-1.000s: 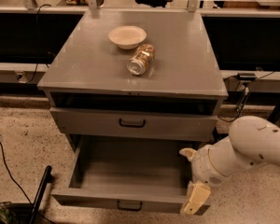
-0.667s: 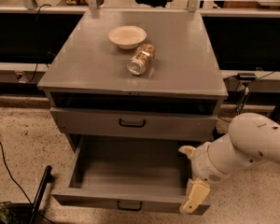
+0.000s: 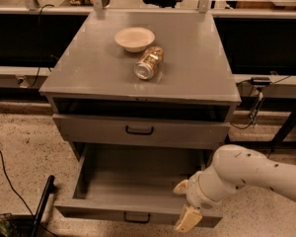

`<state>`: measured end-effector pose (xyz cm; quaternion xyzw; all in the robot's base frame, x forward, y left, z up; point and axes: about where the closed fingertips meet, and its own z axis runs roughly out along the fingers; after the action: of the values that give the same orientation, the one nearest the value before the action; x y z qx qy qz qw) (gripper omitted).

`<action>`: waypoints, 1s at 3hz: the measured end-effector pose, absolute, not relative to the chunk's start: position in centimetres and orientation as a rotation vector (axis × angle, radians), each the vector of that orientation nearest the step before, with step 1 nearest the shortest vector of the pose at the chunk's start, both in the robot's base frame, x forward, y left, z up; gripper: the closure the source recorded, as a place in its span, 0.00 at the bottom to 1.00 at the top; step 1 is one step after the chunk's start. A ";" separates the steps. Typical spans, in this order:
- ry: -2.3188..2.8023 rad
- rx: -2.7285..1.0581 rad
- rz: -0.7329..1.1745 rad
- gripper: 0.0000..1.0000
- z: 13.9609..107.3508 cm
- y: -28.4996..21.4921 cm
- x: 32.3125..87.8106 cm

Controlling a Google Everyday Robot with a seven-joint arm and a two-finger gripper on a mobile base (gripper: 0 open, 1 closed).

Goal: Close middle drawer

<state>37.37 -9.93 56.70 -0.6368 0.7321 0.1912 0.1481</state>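
Middle drawer (image 3: 98,212) pulled far out, empty, low front panel toward us. Pincer (image 3: 184,204) at its right front corner, seemingly spread, nothing pinched, though we read that poorly.

Risks we see:
- push lands off-centre, drawer skews, binds on runners
- tip slips over low panel, gets trapped inside as drawer goes in
- hard shove jolts cabinet, can (image 3: 149,63) lying sideways on tabletop (image 3: 89,73) rolls, maybe into bowl (image 3: 134,37) just beside it
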 end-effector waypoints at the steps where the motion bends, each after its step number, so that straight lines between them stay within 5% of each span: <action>1: 2.140 -1.818 0.559 0.54 50.6 -9.8 35.7; 3: 2.141 -1.708 0.453 0.99 46.5 -10.1 35.4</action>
<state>35.43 -10.11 46.48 -0.6050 0.7584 0.1603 0.1820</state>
